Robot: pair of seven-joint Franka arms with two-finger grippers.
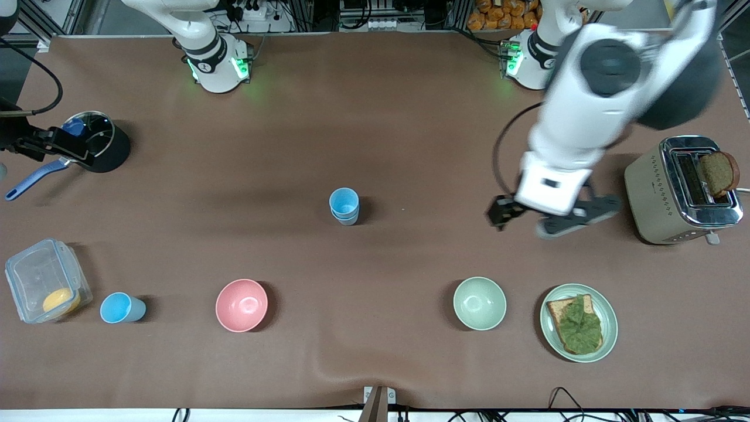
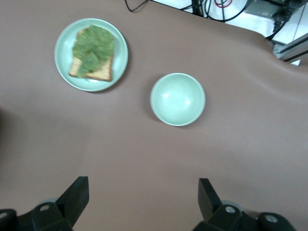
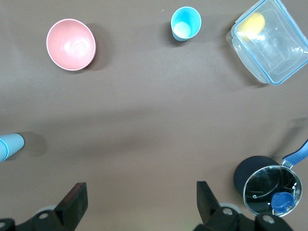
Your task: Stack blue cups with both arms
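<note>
Stacked cups (image 1: 344,206) upright at mid-table, one nested in the other, bright blue inside; seen at the edge of the right wrist view too (image 3: 10,146). Single cup (image 1: 120,308) (image 3: 186,23) upright, nearer the front camera than the stack and toward the right arm's end, between a pink bowl (image 1: 241,305) (image 3: 70,44) and a clear box (image 1: 45,281) (image 3: 270,39) with something yellow inside. Green bowl (image 1: 479,303) (image 2: 177,99) nearer the camera than the stack, toward the left arm's end, beside a plate (image 1: 609,328) (image 2: 63,62) of toast with lettuce.

Left gripper (image 1: 548,218) (image 2: 143,202) over bare table between the stack and the toaster (image 1: 656,193), jaws wide apart, holding nothing.

Right gripper (image 3: 140,204) near the pot (image 1: 96,142) (image 3: 264,185), well apart from the stack, jaws spread and empty.
</note>
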